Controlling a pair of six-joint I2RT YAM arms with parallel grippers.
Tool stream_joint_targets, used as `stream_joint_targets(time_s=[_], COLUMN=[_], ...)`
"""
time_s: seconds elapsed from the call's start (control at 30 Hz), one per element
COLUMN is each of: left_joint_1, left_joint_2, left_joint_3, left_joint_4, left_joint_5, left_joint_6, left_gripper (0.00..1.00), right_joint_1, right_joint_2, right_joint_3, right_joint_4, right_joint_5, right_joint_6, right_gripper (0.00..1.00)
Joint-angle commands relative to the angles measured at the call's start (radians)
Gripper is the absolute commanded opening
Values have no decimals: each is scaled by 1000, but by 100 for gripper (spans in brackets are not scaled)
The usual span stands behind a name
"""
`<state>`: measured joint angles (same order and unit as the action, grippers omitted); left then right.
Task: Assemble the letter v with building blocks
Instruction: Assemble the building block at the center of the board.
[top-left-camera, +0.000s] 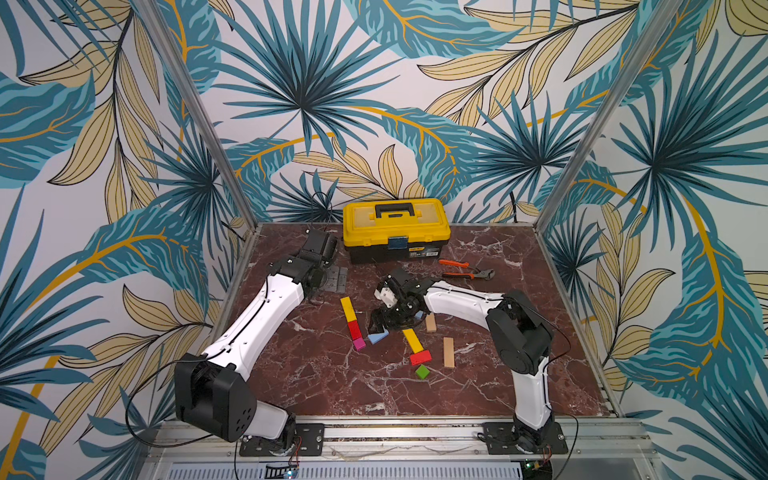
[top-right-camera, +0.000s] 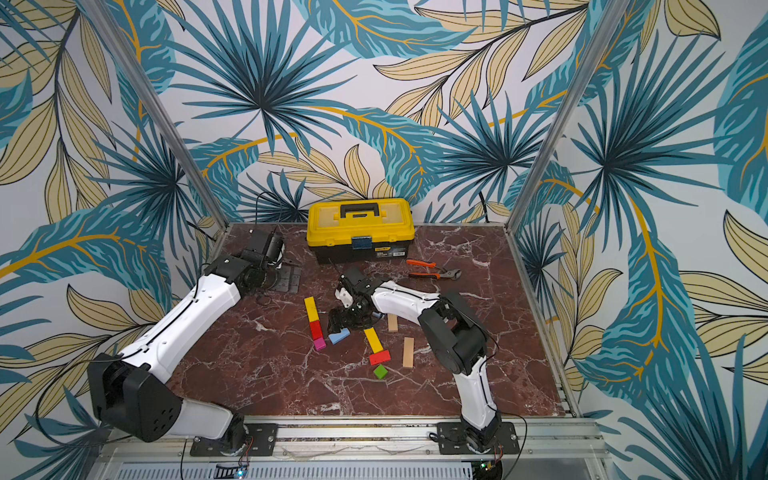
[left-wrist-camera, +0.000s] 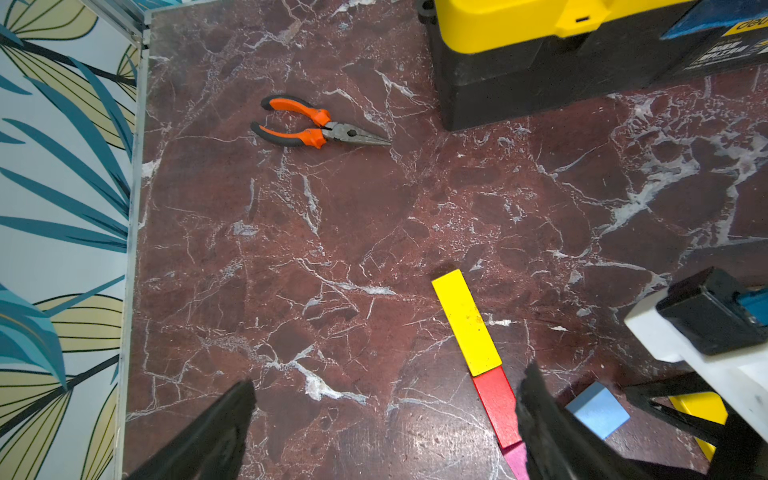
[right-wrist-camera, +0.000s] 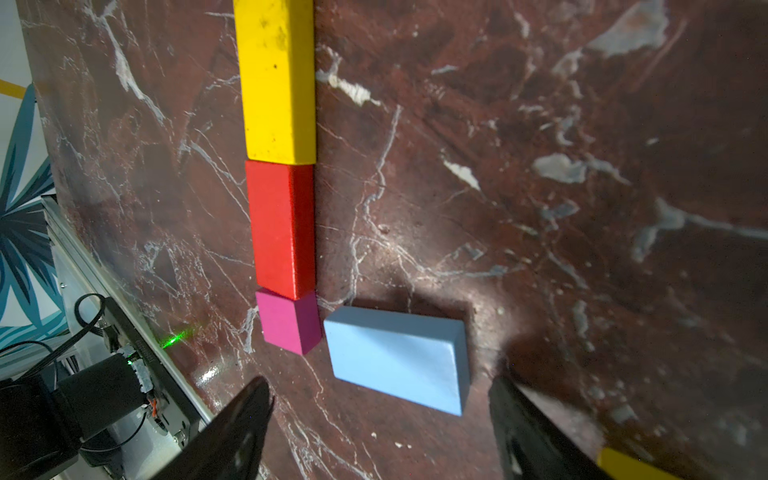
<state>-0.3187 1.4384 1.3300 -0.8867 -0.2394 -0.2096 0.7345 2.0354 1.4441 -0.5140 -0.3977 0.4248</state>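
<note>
One light-blue block (right-wrist-camera: 397, 359) lies just beside the magenta cube (right-wrist-camera: 286, 320), right gripper (right-wrist-camera: 378, 390) over it, jaws apart and empty: I'd square to its long sides before closing, then fan it outward from the cube; left gripper (left-wrist-camera: 388, 378) spread, empty.

At the back middle of the table (top-left-camera: 299, 382) sits the toolbox (top-left-camera: 396, 230), with the pliers (top-left-camera: 465, 270) just before it to the right. Left of centre, a long bar (top-left-camera: 348, 308), a short block (top-left-camera: 354, 329) and a cube (top-left-camera: 358, 343) lie end to end, touching, the cube nearest the front. A flat block (top-left-camera: 378, 337) lies just right of that cube, beneath my right claw (right-wrist-camera: 380, 386). Further right lie a second bar (top-left-camera: 412, 340), a crosswise block (top-left-camera: 420, 357) at its front end and another cube (top-left-camera: 422, 371) before that. Rightmost are a back bar (top-left-camera: 431, 322) and a front bar (top-left-camera: 448, 352).
</note>
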Motion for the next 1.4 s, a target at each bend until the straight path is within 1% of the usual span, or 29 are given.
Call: stream_joint_targets(time_s=[0.0,0.63,1.37], left_joint_1=[7,9,9], left_joint_2=[5,6,5], left_joint_3=[-12,-12,-12], left_joint_4=[15,14,15], left_joint_5=[-1,-1,0], left_joint_6=[6,8,9], left_gripper=[99,99,99], right_joint_1=[-2,8,25], right_joint_2=[30,74,86], right_joint_3=[19,53,62], right_joint_4=[-18,-18,-13], right_joint_5=[-7,-45,-47], right_joint_6=[-20,-23,-10], right_gripper=[84,84,84])
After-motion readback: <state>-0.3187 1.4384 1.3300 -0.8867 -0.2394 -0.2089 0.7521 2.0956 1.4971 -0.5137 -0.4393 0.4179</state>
